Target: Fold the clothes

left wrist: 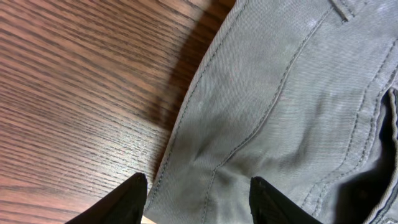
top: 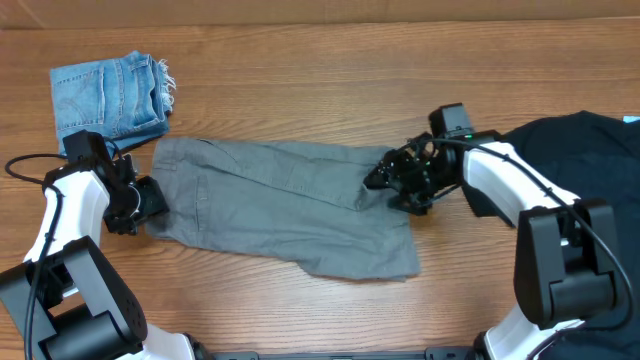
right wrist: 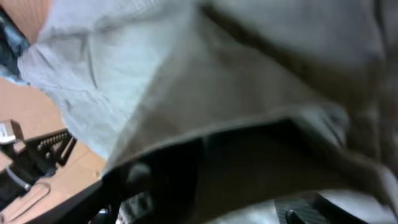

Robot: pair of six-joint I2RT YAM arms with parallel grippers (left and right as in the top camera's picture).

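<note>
The clothes, grey-khaki shorts, lie spread flat across the middle of the table. My left gripper is at their left end. In the left wrist view it stands open, its two dark fingertips straddling a stitched edge of the shorts without pinching it. My right gripper is at the shorts' upper right edge, low over a raised fold. In the blurred right wrist view grey cloth drapes over the gripper, whose fingers stand apart.
Small frayed light-blue denim shorts lie folded at the back left, near my left arm. A large black T-shirt covers the right side under my right arm. Bare wooden table lies behind and in front of the shorts.
</note>
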